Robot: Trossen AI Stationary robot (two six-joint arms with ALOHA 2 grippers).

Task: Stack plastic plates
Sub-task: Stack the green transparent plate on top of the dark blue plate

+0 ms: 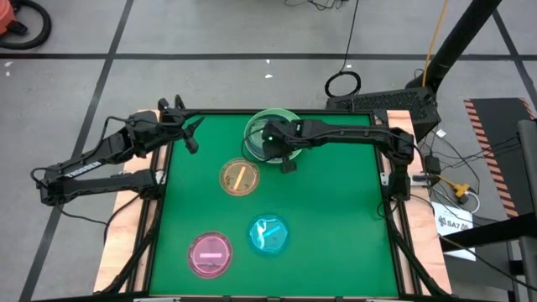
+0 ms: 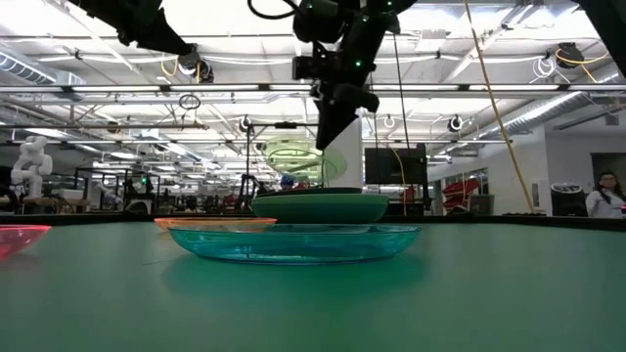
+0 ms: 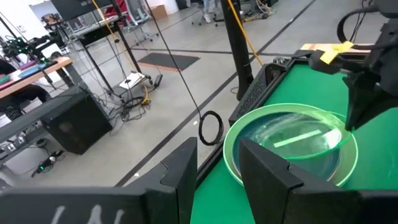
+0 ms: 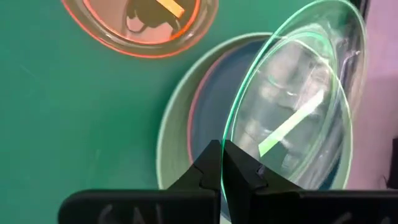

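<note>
I have the right gripper [image 4: 221, 163] pinched shut on the rim of the small translucent green plate [image 4: 298, 106], tilted above the plate stack [image 1: 270, 132] for dropping, while the left gripper [image 1: 186, 127] waits open at the table's edge [image 1: 168, 147].

I see the green table [image 1: 336, 218] carrying 3 single plates, amber [image 1: 239, 177], cyan [image 1: 269, 234], magenta [image 1: 211, 253], plus 1 plate stack [image 1: 256, 144].
</note>
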